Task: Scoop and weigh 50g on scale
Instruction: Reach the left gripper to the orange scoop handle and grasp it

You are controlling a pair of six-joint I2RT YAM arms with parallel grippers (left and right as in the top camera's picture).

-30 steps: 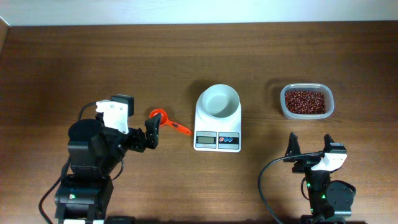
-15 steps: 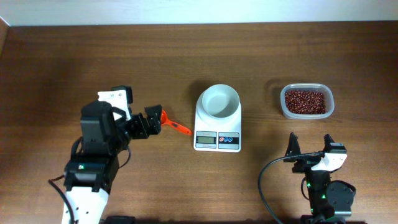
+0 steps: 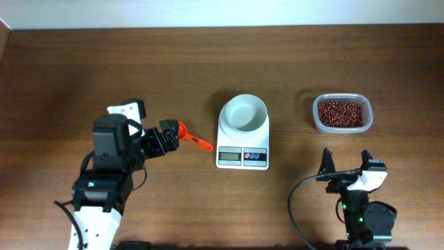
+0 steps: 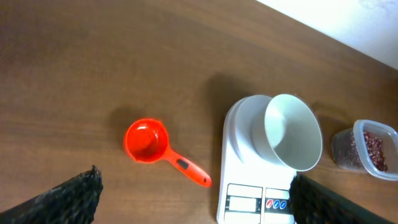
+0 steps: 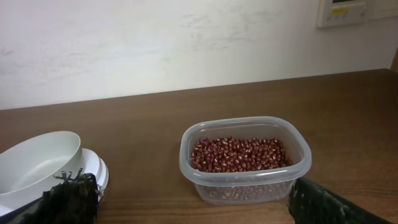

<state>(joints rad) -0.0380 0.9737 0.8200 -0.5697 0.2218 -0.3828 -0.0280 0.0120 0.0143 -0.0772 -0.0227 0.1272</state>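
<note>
Scoop [image 3: 189, 136] just left of the scale [image 3: 242, 135], beans [image 3: 340, 113] well to its right.
Beans sit in a clear tub [image 3: 368, 114]. Left gripper [image 3: 170, 136] hangs over the scoop's cup; right gripper [image 3: 345, 155] sits front-right of the scale. Both have fingers wide apart, holding nothing.

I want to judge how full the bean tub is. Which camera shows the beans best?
The right wrist view: the beans lie close and mid-frame, their level visible through the clear tub wall. Overhead shows them small, from above only; the left wrist catches them cropped at its right edge.
</note>
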